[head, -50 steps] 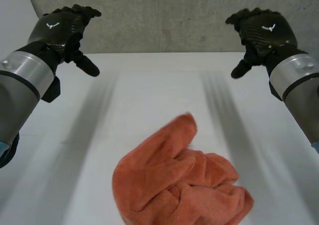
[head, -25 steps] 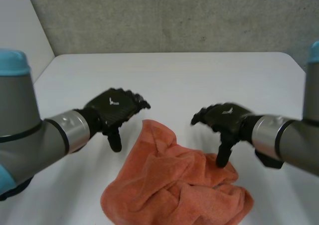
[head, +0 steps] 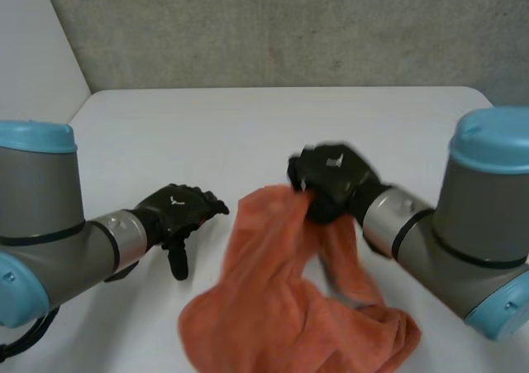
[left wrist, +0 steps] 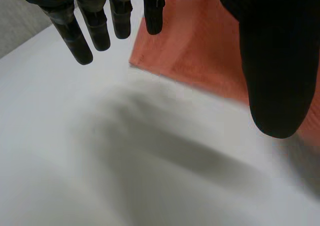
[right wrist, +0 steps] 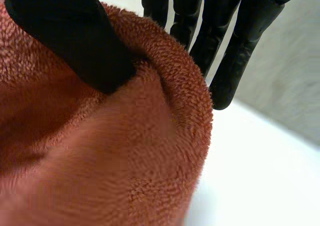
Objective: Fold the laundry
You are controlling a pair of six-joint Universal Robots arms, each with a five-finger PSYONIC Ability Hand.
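An orange towel [head: 281, 307] lies crumpled on the white table [head: 248, 125] near its front edge. My right hand [head: 331, 181] is shut on the towel's far edge, and a strip of cloth hangs from it above the heap. In the right wrist view the thumb [right wrist: 65, 30] pinches a fold of the towel [right wrist: 100, 161] against the fingers. My left hand [head: 178, 214] hovers low over the table just left of the towel, apart from it, with its fingers straight. The left wrist view shows the towel [left wrist: 200, 45] lying just past the fingertips [left wrist: 100, 28] of that hand.
A grey concrete wall [head: 289, 26] rises behind the table's far edge. Bare white tabletop stretches behind the towel and to both sides.
Both hands came down from the far corners to the towel. The right hand closed on the towel's far edge and raised it; the left hand settled lower, left of the cloth.
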